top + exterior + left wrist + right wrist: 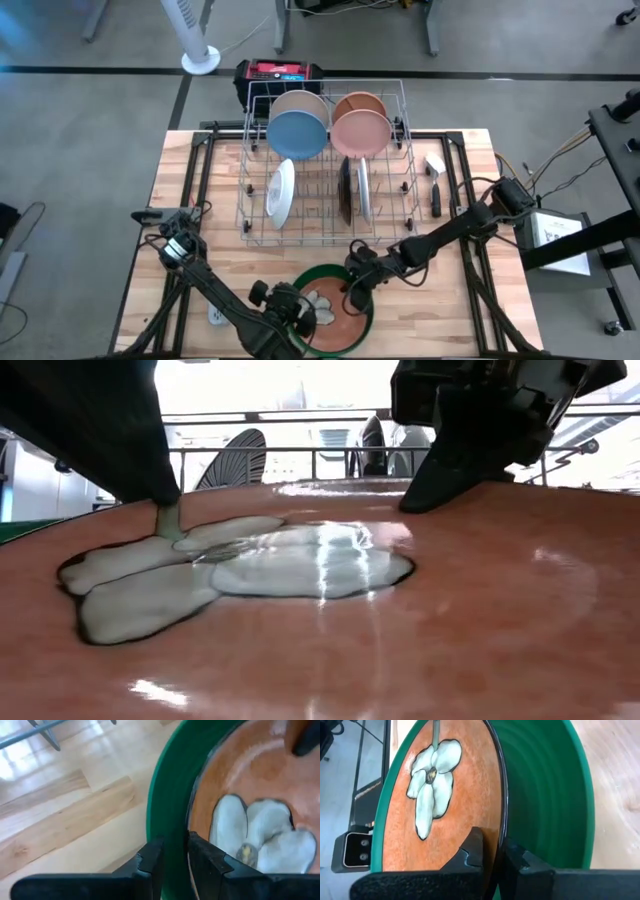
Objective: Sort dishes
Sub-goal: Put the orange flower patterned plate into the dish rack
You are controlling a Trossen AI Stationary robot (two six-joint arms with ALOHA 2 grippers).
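A large green bowl (322, 272) stands on the table near its front edge, in the middle. Inside it lies an orange-brown plate (335, 312) painted with a white flower (431, 775). My left gripper (303, 312) is shut on the bowl's left rim. My right gripper (352, 295) is shut on the plate's far right edge. The plate sits tilted in the bowl, and bare green wall (545, 785) shows beside its held edge. In the low view the plate's face (330, 620) fills the picture. My left gripper pinches the green bowl's rim (172, 827) on its left side, one finger (207, 857) inside the bowl and one outside. The fingers slant down at it from the table's left. The bowl rests on the table. My right gripper pinches the plate's rim (496, 822) between its two fingers, one on the painted face and one on the underside. It slants down from the table's right. The held edge is raised off the bowl's wall, and the opposite edge lies lower in the bowl.
A silver wire rack (400, 215) fills the middle and far part of the table, holding blue (297, 135), tan, pink (360, 132) and white (281, 192) dishes on edge. A small white gadget (216, 316) lies near the front left. A dark tool (437, 197) lies right of the rack.
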